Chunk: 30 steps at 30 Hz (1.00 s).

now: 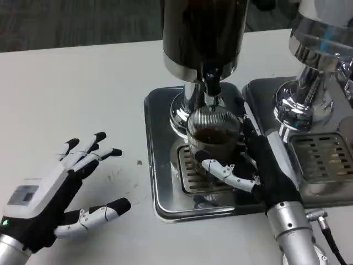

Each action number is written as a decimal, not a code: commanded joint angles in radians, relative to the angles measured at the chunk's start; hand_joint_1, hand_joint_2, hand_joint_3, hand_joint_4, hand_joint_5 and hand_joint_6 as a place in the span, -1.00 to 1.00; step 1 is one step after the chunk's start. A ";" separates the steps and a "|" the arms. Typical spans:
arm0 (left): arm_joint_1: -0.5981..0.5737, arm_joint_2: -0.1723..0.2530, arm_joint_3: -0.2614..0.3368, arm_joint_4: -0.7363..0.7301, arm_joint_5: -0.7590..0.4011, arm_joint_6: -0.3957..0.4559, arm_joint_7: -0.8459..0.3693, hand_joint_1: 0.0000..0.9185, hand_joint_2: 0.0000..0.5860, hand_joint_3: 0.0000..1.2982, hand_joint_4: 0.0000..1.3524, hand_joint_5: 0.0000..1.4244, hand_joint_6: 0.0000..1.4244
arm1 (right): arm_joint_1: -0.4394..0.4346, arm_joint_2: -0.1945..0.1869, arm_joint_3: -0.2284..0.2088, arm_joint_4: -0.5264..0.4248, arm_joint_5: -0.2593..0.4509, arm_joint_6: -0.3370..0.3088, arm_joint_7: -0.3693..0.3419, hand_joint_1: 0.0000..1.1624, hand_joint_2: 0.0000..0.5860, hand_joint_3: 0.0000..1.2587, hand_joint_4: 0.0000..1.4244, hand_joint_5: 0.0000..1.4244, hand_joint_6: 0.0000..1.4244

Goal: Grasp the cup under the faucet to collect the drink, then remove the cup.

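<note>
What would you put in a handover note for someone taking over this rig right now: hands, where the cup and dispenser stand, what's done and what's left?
Left hand: open, fingers spread, held above the white table, holding nothing.
Right hand: wrapped around the cup, fingers across its front.
The cup is clear and ribbed, upright on the drip tray, directly below the faucet of the dark drink dispenser. Dark liquid is already in the cup.
Done: cup grasped under the faucet, some drink collected.
Left: finish filling if needed, then take the cup out from under the faucet. Whether drink is flowing now can't be told.
</note>
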 commanded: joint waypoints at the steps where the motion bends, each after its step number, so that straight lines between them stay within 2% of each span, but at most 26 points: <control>1: 0.017 0.009 0.008 -0.020 -0.003 0.011 -0.010 -1.00 -0.58 -0.62 -1.00 -0.84 -1.00 | 0.000 0.014 -0.004 0.022 0.011 -0.008 0.001 0.38 -0.45 -0.99 -0.74 -0.51 -0.32; 6: 0.030 0.006 0.017 -0.031 -0.003 0.019 -0.004 -0.92 -0.53 -0.58 -1.00 -0.84 -1.00 | -0.011 0.018 -0.004 0.037 0.016 -0.018 0.007 0.45 -0.45 -0.95 -0.71 -0.45 -0.26; 15: 0.058 0.002 0.029 -0.059 -0.003 0.035 -0.002 -0.91 -0.50 -0.56 -1.00 -0.83 -1.00 | -0.018 0.021 -0.005 0.060 0.016 -0.035 0.007 0.48 -0.46 -0.89 -0.67 -0.39 -0.19; 30: 0.073 0.004 0.038 -0.078 -0.008 0.043 -0.003 -0.89 -0.48 -0.52 -1.00 -0.83 -1.00 | -0.007 0.038 -0.014 0.073 0.001 -0.071 -0.049 0.54 -0.47 -0.73 -0.57 -0.26 -0.04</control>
